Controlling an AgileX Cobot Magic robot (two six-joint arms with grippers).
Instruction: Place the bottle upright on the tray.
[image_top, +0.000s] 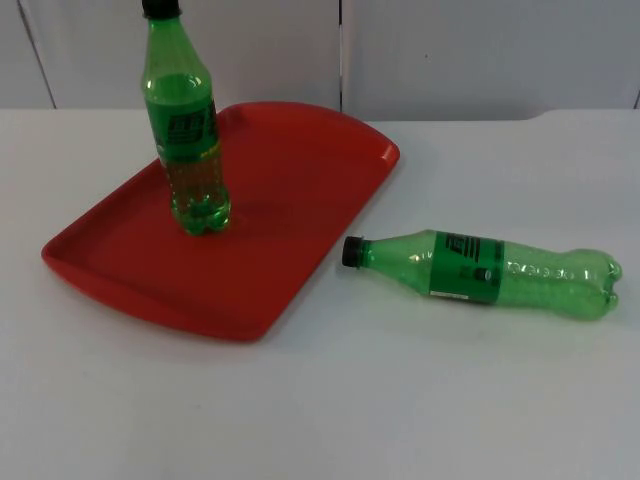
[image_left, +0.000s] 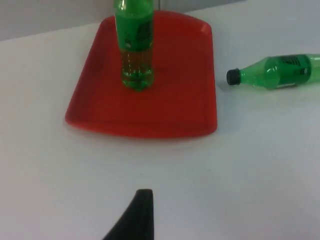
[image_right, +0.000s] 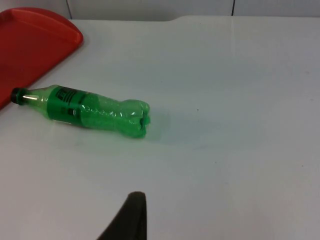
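one bottle down on the table, one already standing on the tray

nearest the camera the white table (image_top: 320, 420) lies bare. a little farther, a green bottle (image_top: 485, 268) lies on its side on the table, its black cap (image_top: 352, 251) pointing at the red tray (image_top: 290, 200) and stopping just beside the tray's rim without touching it. it looks empty, so it is probably light, thin-walled and apt to roll or dent; the smooth plastic may slip. the labelled middle seems the firmest place to grip. farther back, a second green bottle (image_top: 185, 130) stands upright on the tray. the left gripper (image_left: 137, 215) and the right gripper (image_right: 131, 215) each show a single black fingertip above the table, well apart from everything; how wide they stand cannot be told, and neither holds anything in sight.
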